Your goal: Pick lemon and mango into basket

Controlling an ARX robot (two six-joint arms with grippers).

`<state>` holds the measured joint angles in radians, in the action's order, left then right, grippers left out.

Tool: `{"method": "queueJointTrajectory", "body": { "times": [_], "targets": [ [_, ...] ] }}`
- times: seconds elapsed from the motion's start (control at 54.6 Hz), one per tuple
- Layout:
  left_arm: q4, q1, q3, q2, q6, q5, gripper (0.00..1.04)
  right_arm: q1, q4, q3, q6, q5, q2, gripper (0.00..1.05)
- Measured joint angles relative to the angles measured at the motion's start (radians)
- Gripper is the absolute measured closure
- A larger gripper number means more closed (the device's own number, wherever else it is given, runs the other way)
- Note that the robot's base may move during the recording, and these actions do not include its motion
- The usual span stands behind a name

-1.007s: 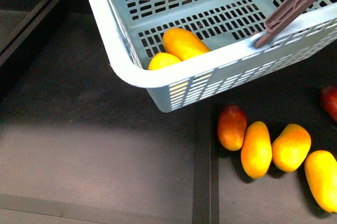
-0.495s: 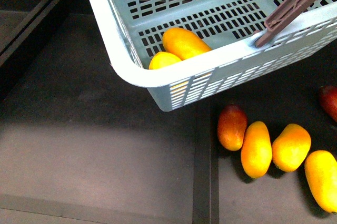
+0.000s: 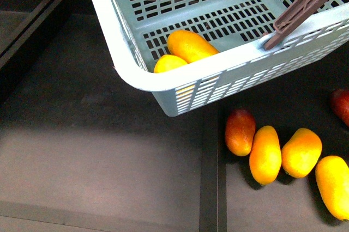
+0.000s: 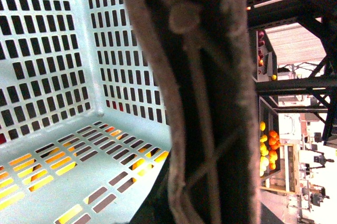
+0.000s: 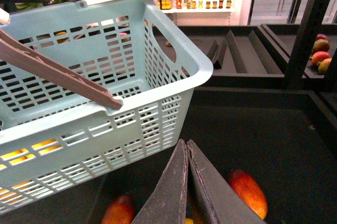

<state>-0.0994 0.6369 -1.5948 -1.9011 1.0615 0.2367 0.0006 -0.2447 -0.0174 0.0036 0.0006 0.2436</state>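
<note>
The light blue-green basket (image 3: 163, 82) hangs above the dark shelf, at the top of the front view. Inside it lie the orange-yellow mango (image 3: 188, 44) and, touching it at the near corner, the bright yellow lemon (image 3: 169, 63), partly hidden by the rim. In the left wrist view the brown handle (image 4: 210, 98) fills the middle, and my left gripper (image 4: 202, 182) is shut on it, its fingers mostly hidden. My right gripper (image 5: 185, 142) is shut with nothing in it, beside the basket (image 5: 158, 92) and above loose fruit.
Loose mangoes lie on the shelf at the right: a red-blushed one (image 3: 240, 131) and three orange ones (image 3: 265, 154), (image 3: 301, 153), (image 3: 332, 185). A red fruit (image 3: 341, 105) sits at the right edge. A dark divider (image 3: 210, 188) runs along the shelf.
</note>
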Motion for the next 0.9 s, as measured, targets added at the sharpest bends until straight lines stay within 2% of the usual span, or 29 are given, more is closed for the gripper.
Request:
{"method": "queueJointTrajectory", "body": {
  "times": [0.238,0.33,0.366,0.751,0.769,0.898],
  "targets": [
    [0.000,0.000,0.000,0.000,0.000,0.000,1.00,0.000,0.067,0.000,0.000,0.000,-0.066,1.03],
    [0.000,0.000,0.000,0.000,0.000,0.001,1.00,0.000,0.219,0.000,0.000,0.002,-0.185,1.03],
    [0.000,0.000,0.000,0.000,0.000,0.001,1.00,0.000,0.233,0.000,0.000,0.000,-0.213,1.03],
    [0.000,0.000,0.000,0.000,-0.001,0.000,1.00,0.000,0.242,0.000,-0.001,0.000,-0.237,1.03],
    [0.000,0.000,0.000,0.000,-0.001,0.000,1.00,0.000,0.242,0.000,-0.001,0.000,-0.237,1.02],
    [0.000,0.000,0.000,0.000,0.000,0.000,1.00,0.000,0.242,0.000,-0.001,0.000,-0.238,0.74]
  ]
}}
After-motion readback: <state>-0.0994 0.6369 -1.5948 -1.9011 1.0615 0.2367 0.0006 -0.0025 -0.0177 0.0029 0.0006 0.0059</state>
